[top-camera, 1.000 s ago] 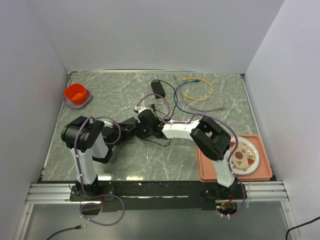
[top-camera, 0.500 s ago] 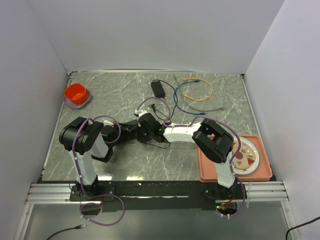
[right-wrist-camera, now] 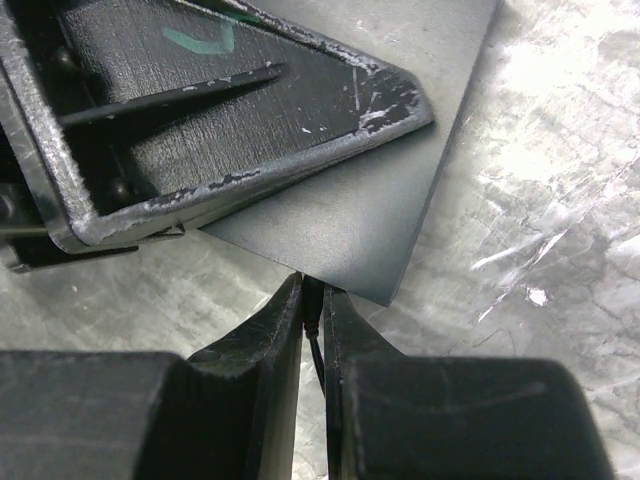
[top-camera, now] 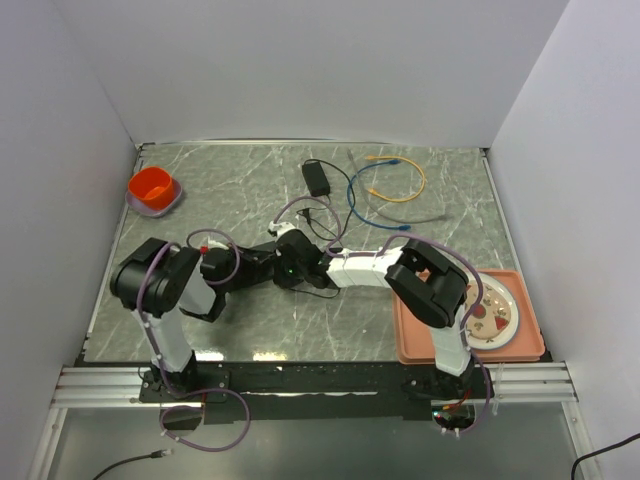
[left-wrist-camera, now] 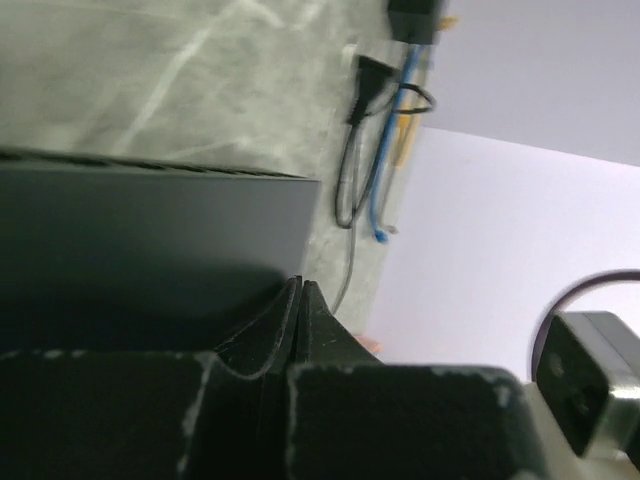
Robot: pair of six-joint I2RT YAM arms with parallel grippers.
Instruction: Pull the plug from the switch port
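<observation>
The flat matte-black box (right-wrist-camera: pixel 350 215) lies on the marbled table, and the switch port is in the edge nearest my right wrist camera. The black plug (right-wrist-camera: pixel 314 303) sits against that edge, and its thin black lead runs back between my fingers. My right gripper (right-wrist-camera: pixel 312 287) is shut on the plug. My left gripper (left-wrist-camera: pixel 300 287) is shut on nothing, and one of its fingers (right-wrist-camera: pixel 230 100) lies flat on top of the box. In the top view both grippers meet at mid-table, the left gripper (top-camera: pixel 262 256) and the right gripper (top-camera: pixel 285 264), and they hide most of the box.
A small black adapter brick (top-camera: pixel 318 177) with a thin lead lies at the back, beside a yellow cable (top-camera: pixel 400 181) and a blue cable (left-wrist-camera: pixel 385 190). An orange bowl (top-camera: pixel 152 188) stands at the back left. A salmon tray (top-camera: pixel 418 350) with a plate (top-camera: pixel 492 308) is at the near right.
The right wrist has shifted slightly toward the near edge, and the left arm's elbow has swung down and to the left. The right gripper has stayed shut on the plug.
</observation>
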